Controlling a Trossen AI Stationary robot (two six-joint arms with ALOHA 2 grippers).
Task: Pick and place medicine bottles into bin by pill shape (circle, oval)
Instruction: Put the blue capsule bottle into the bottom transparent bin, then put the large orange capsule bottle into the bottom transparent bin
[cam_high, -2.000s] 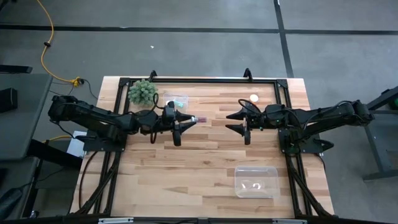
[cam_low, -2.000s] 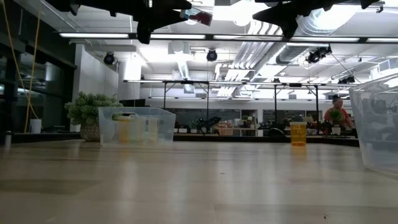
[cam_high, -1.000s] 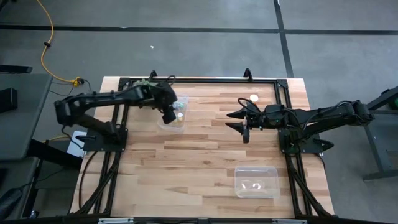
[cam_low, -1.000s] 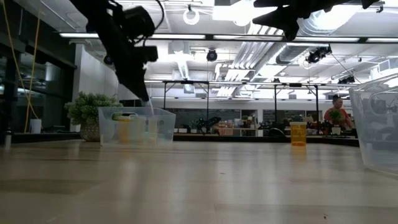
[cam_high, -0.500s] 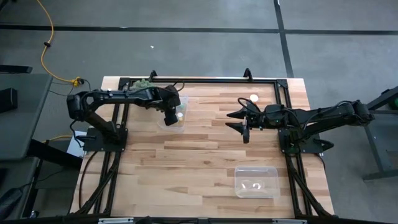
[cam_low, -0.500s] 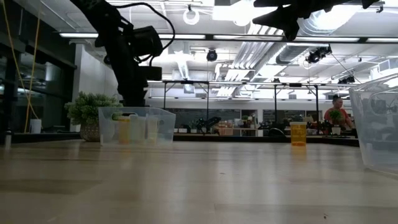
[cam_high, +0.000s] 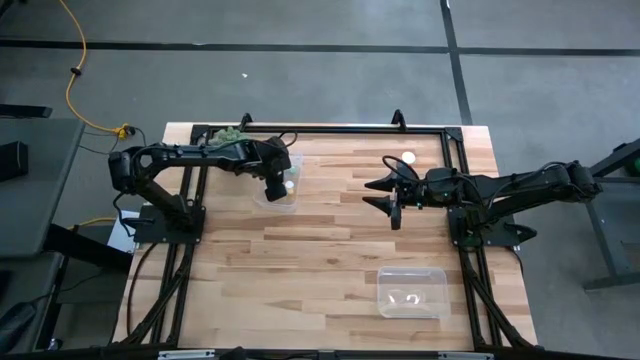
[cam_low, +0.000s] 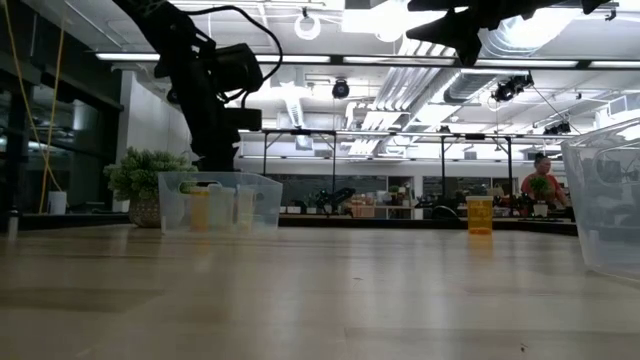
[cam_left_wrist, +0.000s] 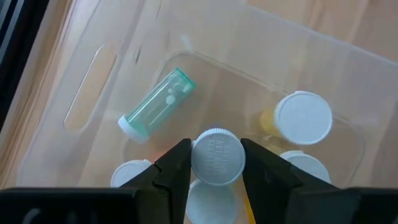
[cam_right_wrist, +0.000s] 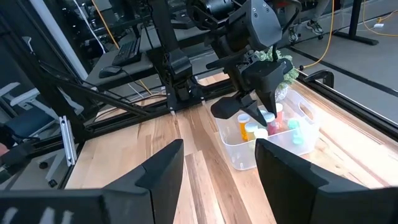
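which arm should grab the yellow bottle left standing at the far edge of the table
Right. The right pincer hangs open above the table close to the yellow-orange cylindrical bottle, while the left pincer is down in the clear plastic bin across the table, around a white-capped bottle.

Embossed lettering rings a bottle cap (cam_left_wrist: 217, 157), too blurred to read

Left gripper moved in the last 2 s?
Yes. The left gripper swung from mid-table back to the far-left bin beside the plant, holding a bottle.
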